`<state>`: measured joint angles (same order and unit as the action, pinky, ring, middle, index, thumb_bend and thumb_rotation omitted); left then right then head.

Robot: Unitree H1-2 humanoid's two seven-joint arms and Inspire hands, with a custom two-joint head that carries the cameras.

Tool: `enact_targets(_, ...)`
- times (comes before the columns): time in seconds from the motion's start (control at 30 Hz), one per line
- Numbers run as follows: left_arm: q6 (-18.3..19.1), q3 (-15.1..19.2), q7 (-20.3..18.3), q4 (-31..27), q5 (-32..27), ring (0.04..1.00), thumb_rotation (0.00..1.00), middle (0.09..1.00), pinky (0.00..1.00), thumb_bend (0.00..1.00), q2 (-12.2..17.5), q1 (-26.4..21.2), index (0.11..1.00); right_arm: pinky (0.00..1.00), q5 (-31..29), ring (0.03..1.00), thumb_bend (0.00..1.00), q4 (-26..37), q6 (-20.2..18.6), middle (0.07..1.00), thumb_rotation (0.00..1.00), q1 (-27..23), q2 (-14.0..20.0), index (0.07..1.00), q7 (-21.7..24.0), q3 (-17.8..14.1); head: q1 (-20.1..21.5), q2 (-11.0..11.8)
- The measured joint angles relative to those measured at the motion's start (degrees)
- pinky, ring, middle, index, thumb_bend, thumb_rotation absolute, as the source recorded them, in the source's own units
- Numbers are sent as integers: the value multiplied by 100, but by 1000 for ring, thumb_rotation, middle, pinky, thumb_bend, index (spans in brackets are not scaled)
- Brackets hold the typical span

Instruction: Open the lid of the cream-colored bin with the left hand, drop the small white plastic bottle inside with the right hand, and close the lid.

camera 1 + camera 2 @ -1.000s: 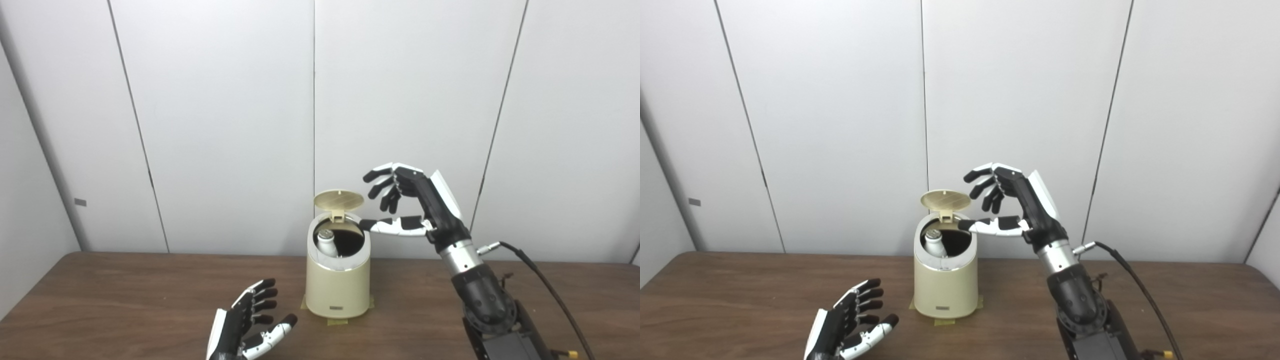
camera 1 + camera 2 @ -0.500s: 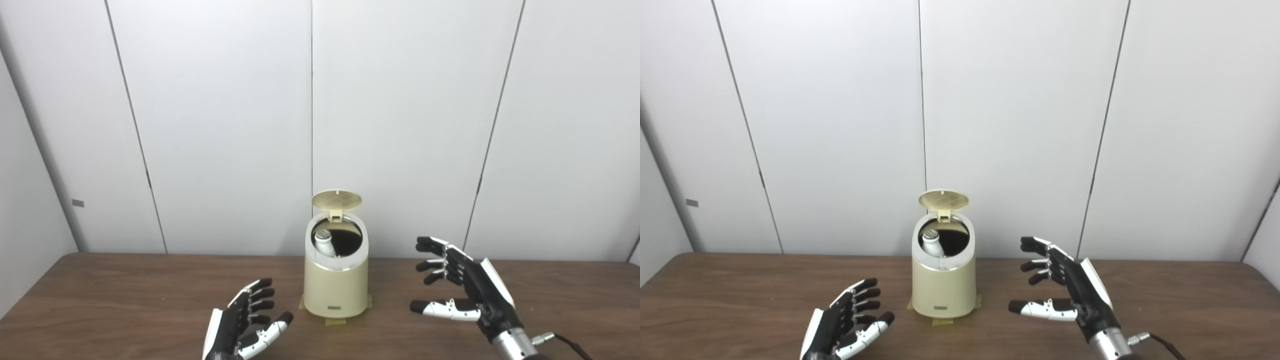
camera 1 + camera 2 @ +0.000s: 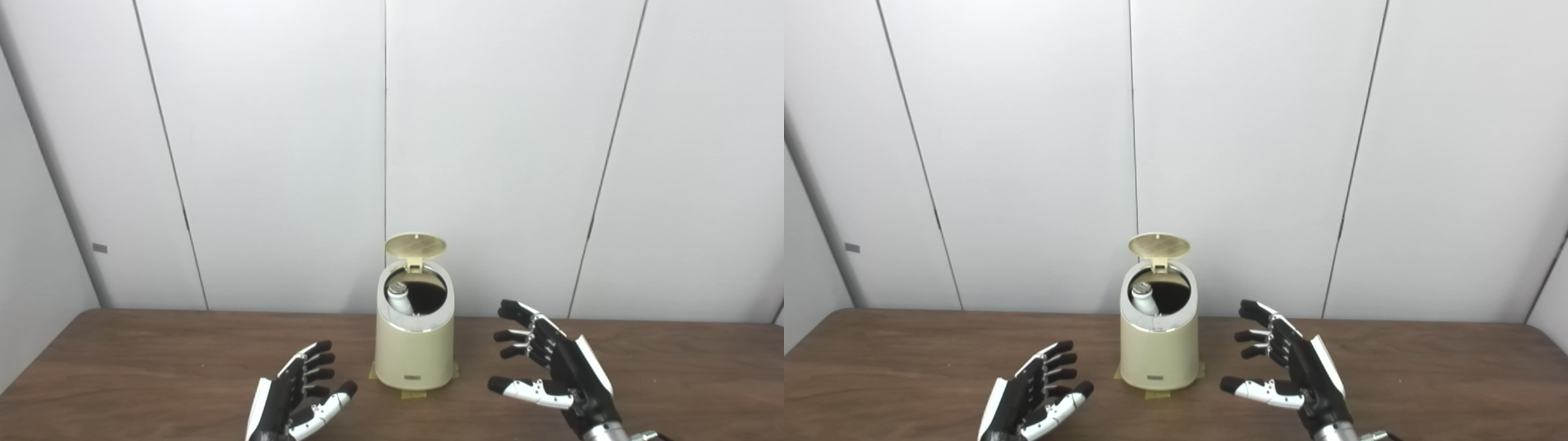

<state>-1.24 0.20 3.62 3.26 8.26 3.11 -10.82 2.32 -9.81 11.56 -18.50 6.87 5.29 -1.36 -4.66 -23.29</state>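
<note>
The cream-colored bin [image 3: 414, 355] stands upright on the brown table [image 3: 122, 367], taped down at its base. Its round lid [image 3: 415, 246] is flipped up at the back, leaving the mouth uncovered. Inside the dark opening, the small white plastic bottle [image 3: 399, 298] leans against the left wall, cap up. My left hand [image 3: 300, 395] rests low, in front and to the left of the bin, open, holding nothing. My right hand [image 3: 551, 367] hovers low to the right of the bin, open, fingers spread toward it, apart from it.
Pieces of tan tape [image 3: 411, 394] stick out under the bin's base. White wall panels [image 3: 275, 153] close off the far side of the table. A small grey tag [image 3: 99, 248] sits on the far wall's leftmost panel.
My right hand came down from above the bin's mouth to low on the bin's right side, then edged slightly closer to it. Bottle, lid and left hand stay put.
</note>
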Motion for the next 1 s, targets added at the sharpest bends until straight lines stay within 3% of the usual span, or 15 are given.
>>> enact_targets(0.17,210,-23,-178,-269,64,866,393,864,827,869,308,-354,897,582,-84,692,865,-35,7,821,238,63,-3,828,-15,-29,-44,9)
enact_targets(0.33,557,-178,-569,-452,196,915,395,920,824,950,743,-1162,933,560,-91,689,825,-143,276,796,177,85,-60,797,-165,-129,-88,18)
enact_targets(0.53,754,-369,-799,-461,323,920,363,934,796,975,845,-1842,930,568,-71,695,826,-257,367,794,202,156,-71,799,-224,-142,-44,62)
enact_targets(0.73,715,-543,-907,149,550,944,369,961,808,999,879,-2524,951,556,29,678,846,-255,380,785,220,158,-72,790,-299,-118,9,88)
enact_targets(1.0,429,-1307,-1003,1107,1451,1000,413,1000,883,1000,940,-3237,967,545,137,664,857,-228,371,779,231,174,-94,787,-357,-105,62,97)
